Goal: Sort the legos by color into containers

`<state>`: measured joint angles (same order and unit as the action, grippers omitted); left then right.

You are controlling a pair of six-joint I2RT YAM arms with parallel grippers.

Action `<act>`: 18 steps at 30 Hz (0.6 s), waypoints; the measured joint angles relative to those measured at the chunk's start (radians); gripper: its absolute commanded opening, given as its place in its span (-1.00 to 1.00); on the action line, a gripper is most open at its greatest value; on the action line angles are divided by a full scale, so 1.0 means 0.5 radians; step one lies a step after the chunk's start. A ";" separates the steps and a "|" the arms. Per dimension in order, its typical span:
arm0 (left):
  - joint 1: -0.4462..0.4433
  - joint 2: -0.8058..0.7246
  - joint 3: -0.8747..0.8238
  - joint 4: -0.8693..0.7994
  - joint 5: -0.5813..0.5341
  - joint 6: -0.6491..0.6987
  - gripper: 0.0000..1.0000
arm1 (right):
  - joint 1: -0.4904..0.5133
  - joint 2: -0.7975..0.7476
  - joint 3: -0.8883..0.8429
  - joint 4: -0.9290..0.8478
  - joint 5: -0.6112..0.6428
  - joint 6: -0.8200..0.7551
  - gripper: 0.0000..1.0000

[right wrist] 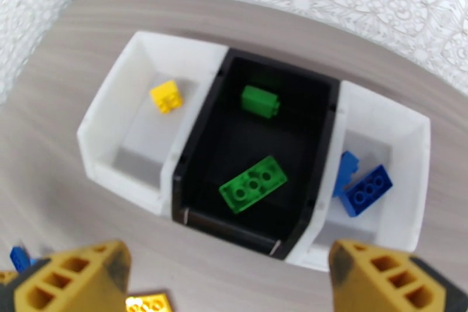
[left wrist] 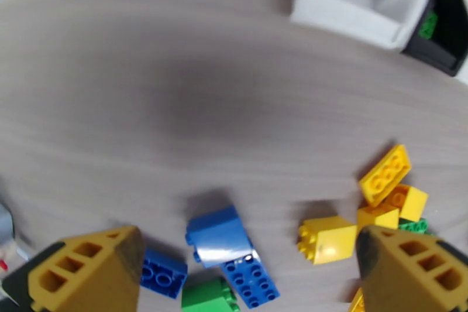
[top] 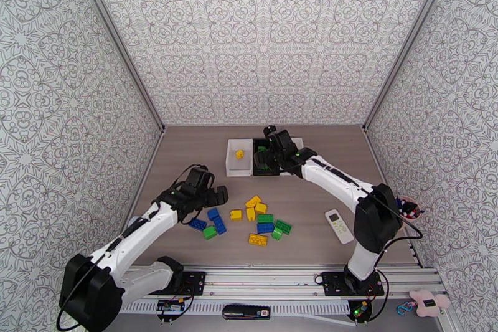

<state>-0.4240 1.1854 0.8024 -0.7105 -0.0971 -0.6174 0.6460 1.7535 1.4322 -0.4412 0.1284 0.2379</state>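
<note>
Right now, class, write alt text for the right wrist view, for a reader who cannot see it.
Three open bins stand in a row: a white bin with one yellow brick, a black bin with two green bricks, and a second white bin with two blue bricks. The right gripper hangs open above them, its yellow fingers at the bottom corners.

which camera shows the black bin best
The right wrist view: it looks down into the black bin, showing both green legos inside. In the top external view the right arm covers much of the bin; the left wrist view catches a blurred corner.
</note>
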 measured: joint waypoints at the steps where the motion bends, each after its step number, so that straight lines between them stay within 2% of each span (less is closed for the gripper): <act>1: 0.007 0.038 0.007 -0.040 0.011 -0.035 0.98 | 0.002 -0.005 -0.024 -0.001 -0.008 -0.002 0.86; 5: 0.039 0.188 0.046 -0.152 0.058 -0.124 0.93 | 0.003 -0.019 -0.108 0.000 -0.029 -0.002 0.86; 11: 0.079 0.402 0.121 -0.227 0.117 -0.182 0.57 | 0.003 -0.038 -0.146 0.000 -0.050 0.002 0.86; 18: 0.080 0.566 0.146 -0.249 0.154 -0.181 0.40 | 0.005 -0.069 -0.173 0.001 -0.058 0.003 0.87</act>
<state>-0.3840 1.4685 0.8753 -0.8349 -0.0200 -0.7078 0.6487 1.7191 1.3457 -0.4408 0.0994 0.2394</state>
